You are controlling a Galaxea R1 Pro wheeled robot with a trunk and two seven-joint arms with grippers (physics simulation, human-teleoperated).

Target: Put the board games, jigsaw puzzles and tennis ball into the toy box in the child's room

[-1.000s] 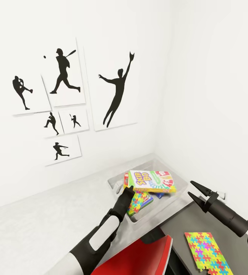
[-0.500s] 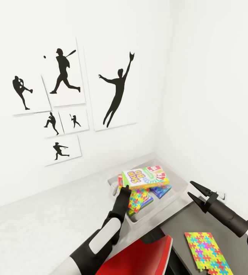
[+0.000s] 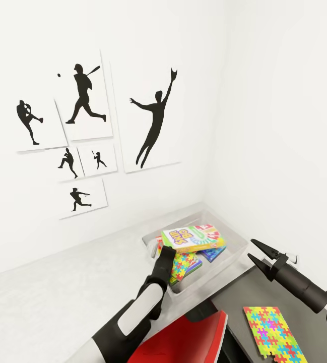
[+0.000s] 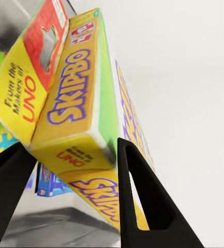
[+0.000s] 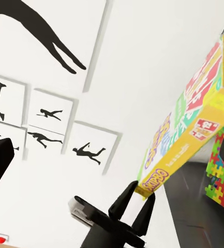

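Now the left hand (image 3: 164, 250) grips the yellow-green Skip-Bo box (image 3: 193, 238); right hand (image 3: 254, 252) gapes empty.

We read "SKIP-BO", "UNO" and "From the Makers of UNO" on the yellow-green Skip-Bo box (image 4: 75, 103).

The pale grey table (image 3: 72, 282) is carrying the light grey toy box (image 3: 232, 250) at its far corner, while the lower dark cabinet (image 3: 239, 302) beside it is bearing a jigsaw puzzle (image 3: 274, 334).
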